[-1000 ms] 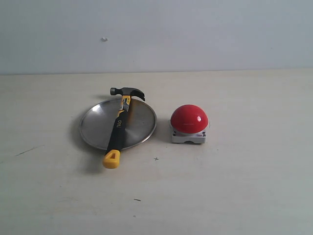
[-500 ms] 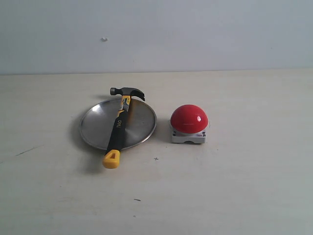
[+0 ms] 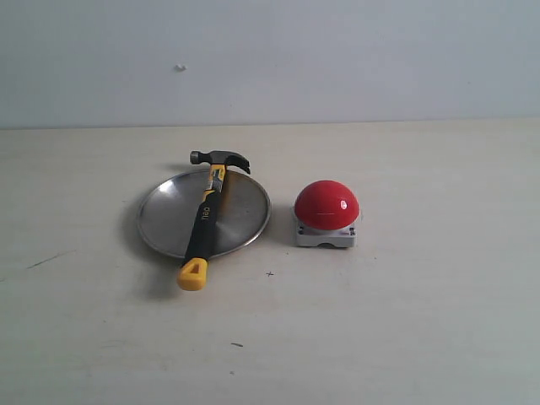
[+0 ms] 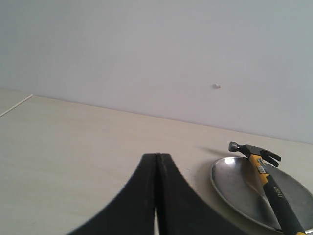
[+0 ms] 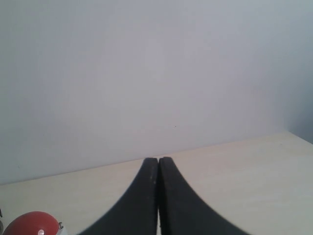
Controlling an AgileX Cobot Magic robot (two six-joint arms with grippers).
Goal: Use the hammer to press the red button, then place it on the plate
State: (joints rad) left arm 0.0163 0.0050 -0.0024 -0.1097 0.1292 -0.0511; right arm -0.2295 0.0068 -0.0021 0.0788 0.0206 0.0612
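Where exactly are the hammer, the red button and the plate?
hammer (image 3: 203, 224), exterior view, on its black handle.
red button (image 3: 326, 204), exterior view, middle of the dome.
plate (image 3: 167, 215), exterior view, bare left part.

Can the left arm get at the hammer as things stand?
Probably yes. The hammer lies in the open across the plate, its yellow end overhanging the rim, and nothing stands between it and the left pincer. That pincer is shut, so it must open first.
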